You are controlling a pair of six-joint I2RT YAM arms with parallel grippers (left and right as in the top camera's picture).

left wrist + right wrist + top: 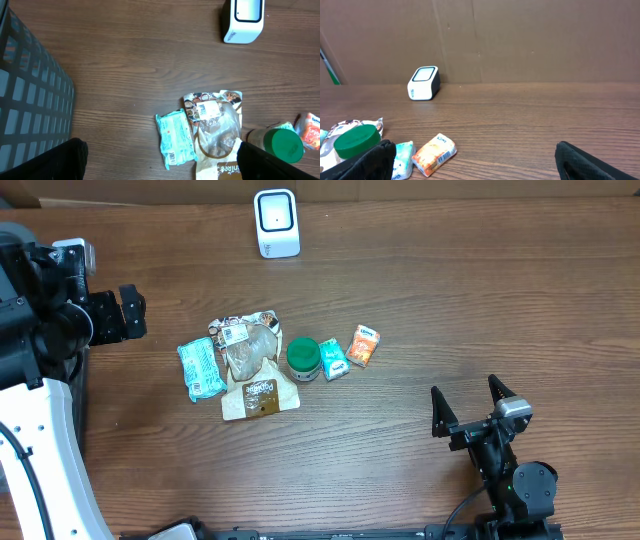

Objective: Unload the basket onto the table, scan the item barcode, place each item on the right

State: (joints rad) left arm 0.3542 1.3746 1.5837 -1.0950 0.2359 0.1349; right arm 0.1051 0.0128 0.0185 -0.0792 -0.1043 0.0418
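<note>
A cluster of items lies mid-table: a teal packet [201,368] [175,139] with a barcode showing, a clear-and-brown snack bag [254,365] [217,130], a green-lidded jar [303,357] [282,145] [356,140], a small teal pack [333,359] [401,159] and an orange pack [363,345] [435,153] with a barcode on its end. The white scanner [276,223] [243,20] [423,83] stands at the table's far edge. My left gripper [125,313] [160,165] hangs open at the left, apart from the items. Open too, my right gripper [470,405] [475,165] sits at the front right, holding nothing.
A dark mesh basket [30,95] fills the left of the left wrist view. A brown cardboard wall [520,40] backs the table behind the scanner. Bare wood [480,300] stretches between the items and the right arm.
</note>
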